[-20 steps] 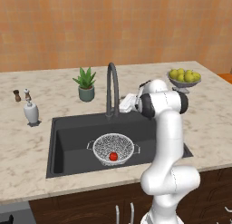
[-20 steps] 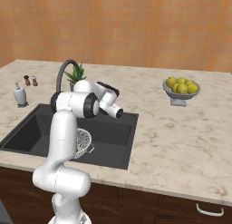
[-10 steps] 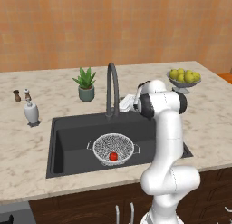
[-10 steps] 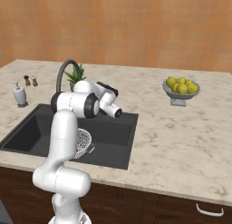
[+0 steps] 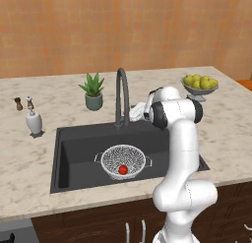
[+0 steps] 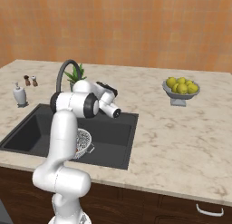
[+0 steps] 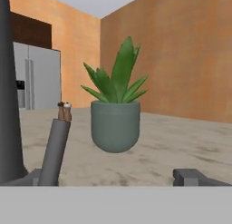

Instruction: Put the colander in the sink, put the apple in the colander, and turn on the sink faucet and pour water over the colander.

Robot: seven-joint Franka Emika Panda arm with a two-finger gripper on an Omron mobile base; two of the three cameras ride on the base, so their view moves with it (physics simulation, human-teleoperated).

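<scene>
The colander sits in the middle of the dark sink, with the red apple inside it. In the right base view the colander is half hidden behind my arm. The sink faucet rises at the sink's back edge. My gripper hovers just right of the faucet's base, level and pointing left. In the hand view the gripper is open with nothing between its fingertips. There the faucet's column stands at the left, and its slanted grey lever is close ahead. No water is in view.
A potted plant stands behind the faucet, straight ahead in the hand view. A soap bottle and small shakers stand on the counter left of the sink. A grey bowl of yellow-green fruit is at the back right.
</scene>
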